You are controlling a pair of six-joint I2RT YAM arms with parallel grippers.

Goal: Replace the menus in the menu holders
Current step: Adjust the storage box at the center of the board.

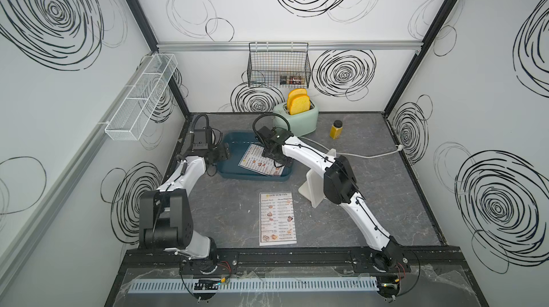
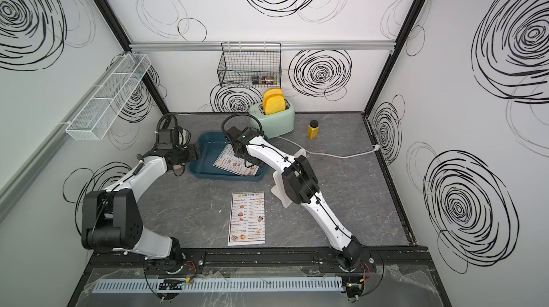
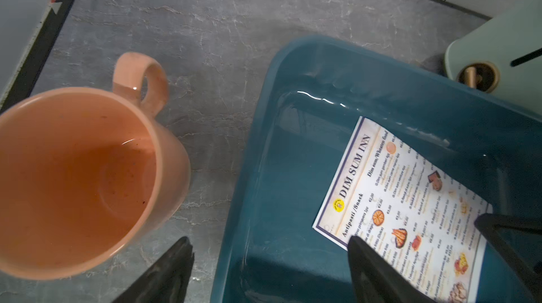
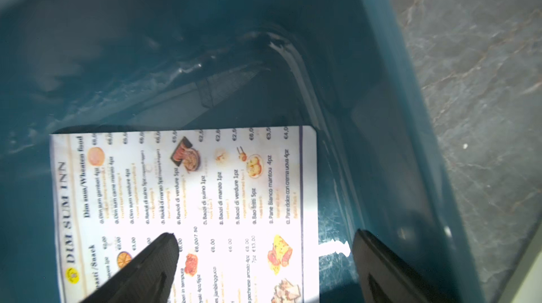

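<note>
Okay, lift straight out with right claw (image 4: 265,235) gaping empty over menu (image 4: 190,193) in bin (image 4: 366,52), left claw (image 3: 269,240) open too; mind the rim.

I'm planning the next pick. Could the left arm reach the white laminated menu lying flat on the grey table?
Probably yes: the white laminated menu lies uncovered on bare grey tabletop, nothing above it, and the left gripper is open and empty at the teal plastic bin.

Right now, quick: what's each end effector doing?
Left end effector: open, holding nothing.
Right end effector: open, over the menu in the teal bin, holding nothing.
</note>
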